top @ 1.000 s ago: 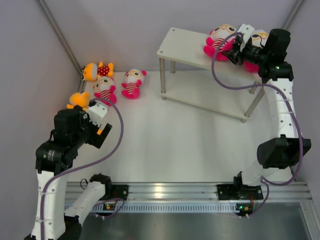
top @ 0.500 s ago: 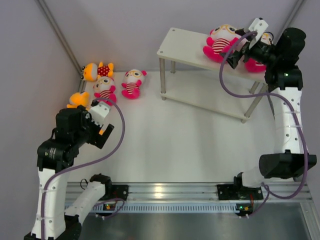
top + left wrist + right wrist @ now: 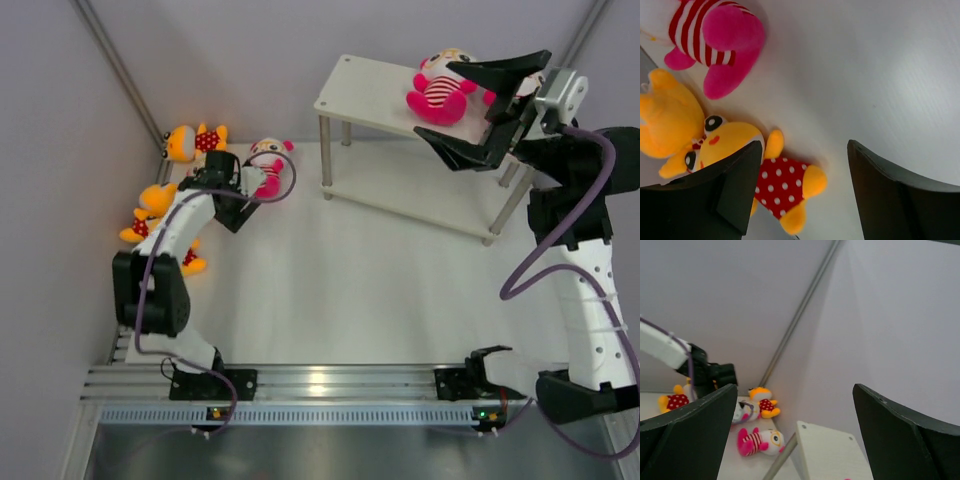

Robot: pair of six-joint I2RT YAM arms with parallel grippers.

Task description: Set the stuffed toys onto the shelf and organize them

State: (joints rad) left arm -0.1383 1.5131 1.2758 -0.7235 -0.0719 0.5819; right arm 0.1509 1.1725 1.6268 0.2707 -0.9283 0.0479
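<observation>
On the shelf's (image 3: 365, 90) top board lies a pink striped toy (image 3: 438, 92). My right gripper (image 3: 450, 105) hangs open high above it, holding nothing; in its wrist view (image 3: 795, 388) only floor toys and the shelf corner (image 3: 827, 455) show between the fingers. At the back left, my left gripper (image 3: 243, 200) is open and low over the toys. In its wrist view (image 3: 804, 150) an orange toy with a red dotted body (image 3: 785, 186) lies below and partly behind the left finger (image 3: 735, 192). A pink striped toy (image 3: 715, 40) and another orange toy (image 3: 667, 120) lie beyond. A pink toy (image 3: 270, 165) shows beside that gripper.
More orange toys lie along the left wall (image 3: 185, 143) (image 3: 150, 205). The shelf's lower board (image 3: 420, 185) stands on thin metal legs (image 3: 325, 160). Slanted frame poles (image 3: 120, 70) run up both back corners. A metal rail (image 3: 320, 385) runs along the near edge.
My right gripper has opened, let go of the pink toy on the shelf and risen. The left arm has stretched out to the back-left toys and its jaws have narrowed a little.
</observation>
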